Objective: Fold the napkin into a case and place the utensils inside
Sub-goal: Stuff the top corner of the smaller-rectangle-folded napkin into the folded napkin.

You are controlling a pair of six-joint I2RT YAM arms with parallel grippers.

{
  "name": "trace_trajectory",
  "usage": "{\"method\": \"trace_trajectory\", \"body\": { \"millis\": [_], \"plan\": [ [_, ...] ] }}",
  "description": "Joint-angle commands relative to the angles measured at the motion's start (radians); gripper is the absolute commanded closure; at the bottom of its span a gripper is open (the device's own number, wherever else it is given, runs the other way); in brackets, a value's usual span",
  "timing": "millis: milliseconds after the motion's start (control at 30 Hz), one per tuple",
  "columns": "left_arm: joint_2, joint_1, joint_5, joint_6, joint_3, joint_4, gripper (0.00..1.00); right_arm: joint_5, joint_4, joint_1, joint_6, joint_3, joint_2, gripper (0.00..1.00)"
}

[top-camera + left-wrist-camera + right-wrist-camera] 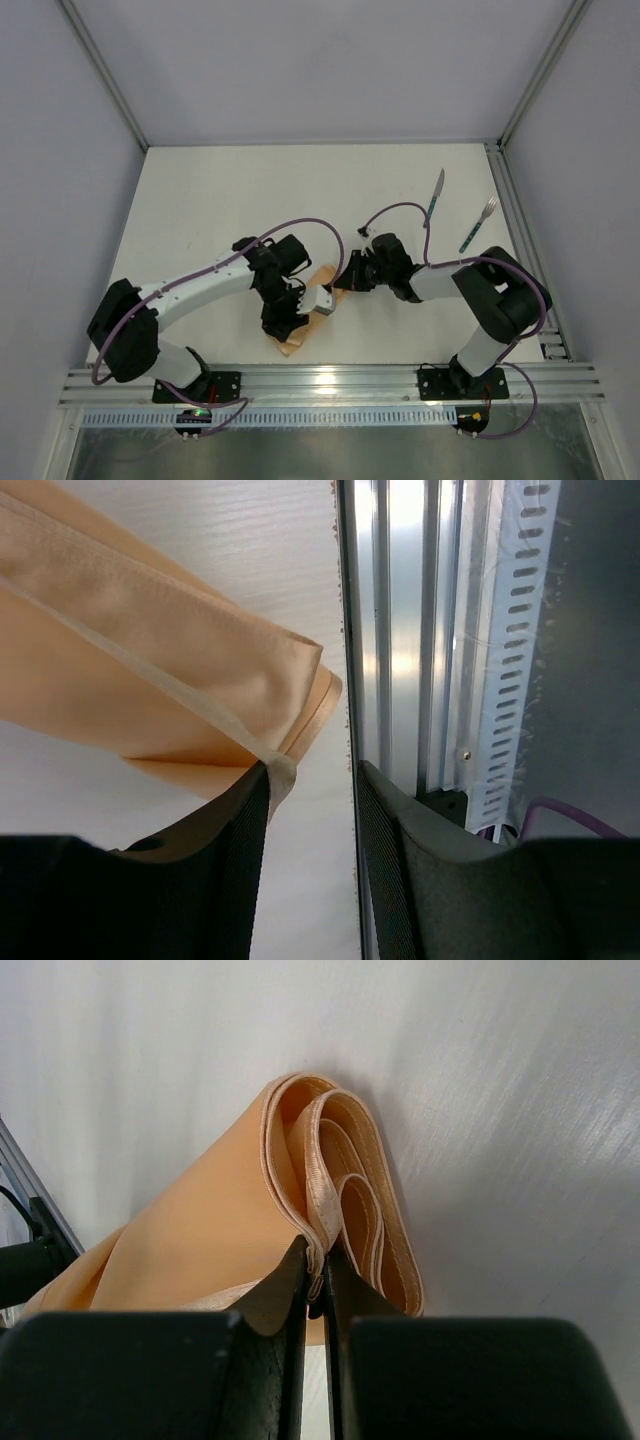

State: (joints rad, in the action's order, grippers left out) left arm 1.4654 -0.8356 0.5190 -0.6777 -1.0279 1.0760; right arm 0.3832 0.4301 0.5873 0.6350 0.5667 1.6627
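The peach-orange napkin [291,346] lies folded in several layers near the table's front edge, between my two grippers. My right gripper [345,278] is shut on a hem at the napkin's far end; in the right wrist view the jaws [318,1260] pinch one hemmed layer of the napkin [200,1220], with other layers looped beside it. My left gripper [283,322] sits over the napkin's near end. In the left wrist view it [312,775] is open; the napkin's [150,650] corner hem touches the left fingertip only. The knife [436,192] and fork [479,224] lie at the far right.
The aluminium rail [330,382] runs along the table's front edge, right beside the left gripper's fingers [420,630]. A side rail [520,240] borders the table on the right, near the fork. Purple cables loop over both arms.
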Motion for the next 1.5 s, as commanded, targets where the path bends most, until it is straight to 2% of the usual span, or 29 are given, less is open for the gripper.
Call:
{"method": "trace_trajectory", "body": {
  "millis": [0,100,200,333,467,600,667,933,1167,1233,1300,1333,1433,1467],
  "plan": [
    [-0.092,0.016,-0.009,-0.036,-0.040,0.058,0.58,-0.056,-0.001,0.002,-0.009,-0.027,-0.003,0.96],
    [-0.093,0.047,-0.062,-0.029,-0.021,0.018,0.63,-0.061,-0.005,0.000,-0.012,-0.025,-0.006,0.96],
    [-0.060,0.107,-0.048,-0.080,-0.040,0.048,0.61,-0.063,-0.014,0.002,-0.018,-0.014,0.000,0.96],
    [-0.004,0.109,-0.042,-0.131,-0.034,0.065,0.61,-0.066,-0.016,0.002,-0.021,-0.010,0.002,0.96],
    [0.065,0.063,-0.031,-0.120,-0.003,0.041,0.67,-0.064,-0.011,0.002,-0.021,-0.011,0.002,0.96],
    [0.093,0.003,0.004,-0.074,-0.006,-0.007,0.84,-0.050,-0.013,0.002,-0.023,-0.010,-0.001,0.96],
    [0.098,-0.040,-0.010,-0.066,-0.017,-0.028,0.87,-0.053,-0.019,0.002,-0.026,-0.010,-0.007,0.96],
    [0.150,-0.135,-0.086,-0.054,-0.008,-0.079,0.94,-0.058,-0.014,0.005,-0.020,-0.014,-0.017,0.96],
    [0.245,-0.197,-0.120,-0.071,0.017,-0.136,0.94,-0.066,-0.005,0.006,-0.006,-0.014,-0.014,0.96],
    [0.257,-0.197,-0.131,-0.085,0.026,-0.140,0.93,-0.070,-0.036,0.011,-0.020,-0.007,-0.032,0.96],
    [0.247,-0.197,-0.140,-0.088,0.035,-0.142,0.86,-0.076,-0.069,0.014,-0.034,0.001,-0.055,0.96],
    [0.221,-0.197,-0.149,-0.085,0.034,-0.140,0.73,-0.072,-0.073,0.016,-0.035,0.002,-0.060,0.96],
    [0.147,-0.194,-0.154,-0.066,-0.001,-0.125,0.53,-0.060,-0.074,0.017,-0.029,-0.002,-0.075,0.96],
    [0.129,-0.191,-0.146,-0.045,-0.020,-0.119,0.51,-0.060,-0.074,0.017,-0.028,-0.004,-0.080,0.96]
  ]
}}
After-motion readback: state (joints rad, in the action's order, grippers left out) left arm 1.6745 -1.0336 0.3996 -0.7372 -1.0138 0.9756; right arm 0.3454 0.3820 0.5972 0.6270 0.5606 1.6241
